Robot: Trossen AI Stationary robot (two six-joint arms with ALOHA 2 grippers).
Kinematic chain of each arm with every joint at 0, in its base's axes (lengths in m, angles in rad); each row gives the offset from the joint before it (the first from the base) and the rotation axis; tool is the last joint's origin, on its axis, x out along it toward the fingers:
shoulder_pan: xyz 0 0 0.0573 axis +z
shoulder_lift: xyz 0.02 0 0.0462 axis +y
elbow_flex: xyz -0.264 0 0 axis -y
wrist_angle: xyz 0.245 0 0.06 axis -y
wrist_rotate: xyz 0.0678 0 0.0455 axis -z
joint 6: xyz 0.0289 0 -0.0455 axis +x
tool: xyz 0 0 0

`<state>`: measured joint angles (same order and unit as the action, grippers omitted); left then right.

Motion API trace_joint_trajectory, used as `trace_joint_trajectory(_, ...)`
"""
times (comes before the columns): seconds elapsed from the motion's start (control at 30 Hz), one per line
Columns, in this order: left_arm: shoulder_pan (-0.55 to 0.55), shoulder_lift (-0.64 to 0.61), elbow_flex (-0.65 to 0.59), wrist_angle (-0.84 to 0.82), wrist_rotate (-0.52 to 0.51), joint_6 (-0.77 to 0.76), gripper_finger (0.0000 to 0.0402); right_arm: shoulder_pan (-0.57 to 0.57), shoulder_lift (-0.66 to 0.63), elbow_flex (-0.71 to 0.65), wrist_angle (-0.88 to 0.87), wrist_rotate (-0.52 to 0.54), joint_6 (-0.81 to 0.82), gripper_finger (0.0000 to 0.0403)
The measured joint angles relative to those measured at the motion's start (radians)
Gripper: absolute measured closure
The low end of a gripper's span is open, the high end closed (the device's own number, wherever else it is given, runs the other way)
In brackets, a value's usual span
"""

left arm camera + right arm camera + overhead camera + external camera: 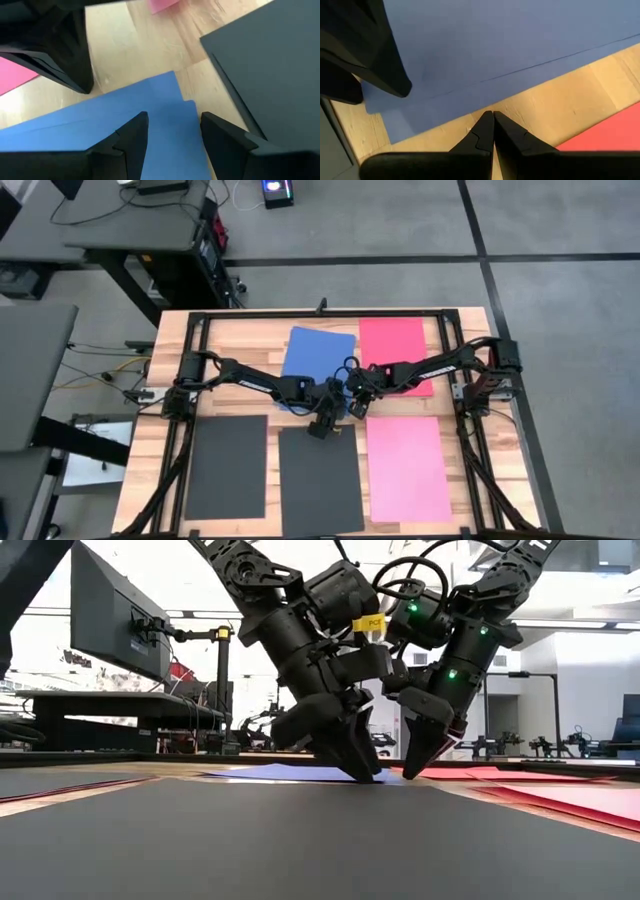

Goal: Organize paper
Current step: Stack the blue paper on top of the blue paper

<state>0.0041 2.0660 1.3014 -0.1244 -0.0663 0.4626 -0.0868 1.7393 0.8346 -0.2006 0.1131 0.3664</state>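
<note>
You have both arms meeting at the middle of the wooden table point(255, 330). Your left gripper point(322, 423) sits near the centre, pointing toward 6 o'clock, its tips down at the near corner of the blue paper point(318, 355). In the left wrist view its fingers point(131, 137) stand partly open over two overlapping blue sheet edges; you cannot tell whether they grip anything. Your right gripper point(493, 131) comes in from 3 o'clock and hangs just beside the left one. Its fingers are pressed fully together, holding nothing, tips over bare wood at the blue paper's edge.

The paper lies spread around the table. The blue sheets lie at 12 o'clock, slightly tilted. The red sheet point(393, 342) lies at 1 o'clock, partly under your right arm. The pink sheet point(407, 468) lies at 5 o'clock. Two dark grey sheets lie side by side, one at 6 o'clock point(320, 483) and one at 7 o'clock point(227, 466).
</note>
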Motion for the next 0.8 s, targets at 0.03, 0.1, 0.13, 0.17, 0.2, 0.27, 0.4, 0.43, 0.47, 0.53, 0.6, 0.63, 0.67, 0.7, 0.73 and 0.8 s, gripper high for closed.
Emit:
trace_joint_trajectory(0.03, 0.0, 0.001, 0.0, 0.006, -0.002, 0.0, 0.024, 0.0, 0.0, 0.0, -0.002, -0.001, 0.0, 0.0403)
trace_joint_trajectory(0.1, 0.0, 0.001, -0.001, 0.016, -0.007, 0.001, 0.024, 0.0, 0.0, 0.0, 0.0, -0.001, -0.002, 0.0403)
trace_joint_trajectory(0.13, 0.0, 0.002, -0.001, 0.021, -0.008, 0.001, 0.024, 0.0, 0.001, 0.0, 0.002, -0.002, -0.006, 0.0403)
trace_joint_trajectory(0.17, 0.0, 0.002, -0.001, 0.027, -0.008, 0.0, 0.024, 0.0, 0.001, -0.001, 0.005, -0.005, -0.017, 0.0403)
trace_joint_trajectory(0.2, 0.001, 0.003, -0.002, 0.034, -0.009, 0.0, 0.024, 0.0, 0.001, -0.001, 0.008, -0.006, -0.027, 0.0403)
trace_joint_trajectory(0.27, 0.001, 0.003, -0.003, 0.051, -0.012, 0.002, 0.024, 0.0, 0.001, -0.002, 0.01, -0.007, -0.048, 0.0403)
trace_joint_trajectory(0.4, 0.001, 0.005, -0.003, 0.087, -0.015, 0.016, 0.024, 0.0, 0.001, -0.002, 0.018, -0.012, -0.076, 0.0403)
trace_joint_trajectory(0.43, 0.001, 0.005, -0.003, 0.091, -0.015, 0.015, 0.024, 0.0, 0.001, -0.002, 0.02, -0.012, -0.077, 0.0403)
trace_joint_trajectory(0.47, 0.001, 0.005, -0.003, 0.093, -0.015, 0.015, 0.024, 0.0, 0.002, -0.003, 0.024, -0.012, -0.077, 0.0403)
trace_joint_trajectory(0.53, 0.002, 0.005, -0.004, 0.1, -0.016, 0.016, 0.024, 0.0, 0.002, -0.003, 0.027, -0.012, -0.079, 0.0403)
trace_joint_trajectory(0.6, 0.002, 0.005, -0.005, 0.11, -0.017, 0.016, 0.024, 0.0, 0.002, -0.003, 0.027, -0.012, -0.084, 0.0403)
trace_joint_trajectory(0.63, 0.003, 0.005, -0.005, 0.114, -0.017, 0.016, 0.024, 0.0, 0.002, -0.003, 0.028, -0.012, -0.086, 0.0403)
trace_joint_trajectory(0.67, 0.003, 0.005, -0.005, 0.119, -0.017, 0.016, 0.024, 0.0, 0.002, -0.004, 0.028, -0.012, -0.087, 0.0403)
trace_joint_trajectory(0.7, 0.004, 0.005, -0.005, 0.122, -0.017, 0.016, 0.024, 0.0, 0.002, -0.004, 0.028, -0.012, -0.087, 0.0403)
trace_joint_trajectory(0.73, 0.004, 0.005, -0.005, 0.124, -0.017, 0.016, 0.024, -0.001, 0.002, -0.004, 0.028, -0.012, -0.087, 0.0403)
trace_joint_trajectory(0.8, 0.004, 0.005, -0.005, 0.132, -0.017, 0.014, 0.024, -0.001, 0.002, -0.004, 0.028, -0.012, -0.087, 0.0403)
